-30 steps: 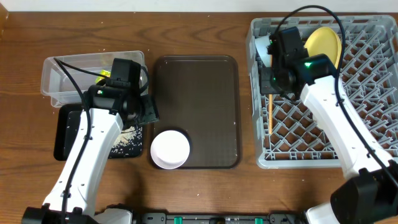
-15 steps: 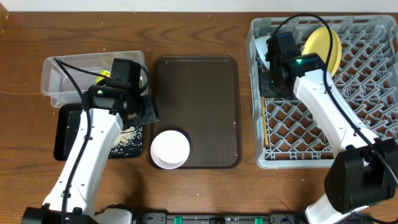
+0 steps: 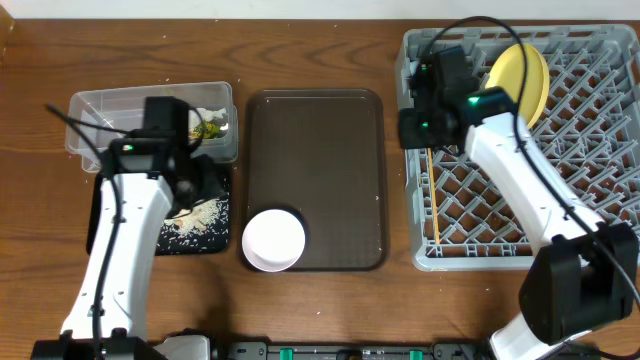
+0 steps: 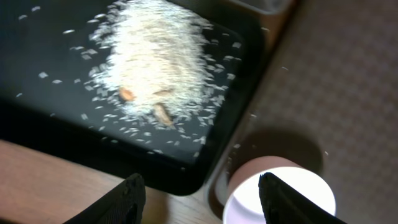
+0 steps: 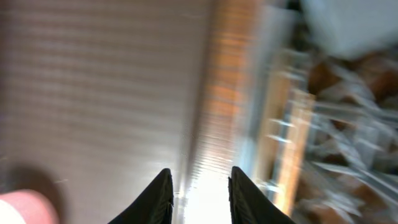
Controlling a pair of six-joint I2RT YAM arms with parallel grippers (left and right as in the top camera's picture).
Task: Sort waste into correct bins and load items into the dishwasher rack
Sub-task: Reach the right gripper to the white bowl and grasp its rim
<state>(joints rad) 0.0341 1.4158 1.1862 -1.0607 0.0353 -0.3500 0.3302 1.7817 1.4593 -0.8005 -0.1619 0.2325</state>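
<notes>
2 arms in shot and neither is carrying anything. Our left gripper hangs over the black tray, at about 8 o'clock on the table. Its jaws are spread wide with nothing between them. From the left wrist view we see the rice heaped in a loose pile on that tray, with 2 brownish bits in it and stray grains scattered around. At 5 o'clock from the pile sits the white bowl, just off the black tray's corner. Overhead, that bowl is in the 7 o'clock corner of the brown serving tray.

The clear tub is at 10 o'clock, touching the black tray's far edge, and the snack wrapper lies in its 3 o'clock end.

Our right gripper is at the 9 o'clock wall of the dishwasher rack, near the far corner. The wrist picture is badly blurred, but we can make out a narrow gap between the fingers, empty. In the rack, the yellow plate stands on edge toward 12 o'clock, and the chopsticks lie along the 9 o'clock side, pointing 12 to 6.
</notes>
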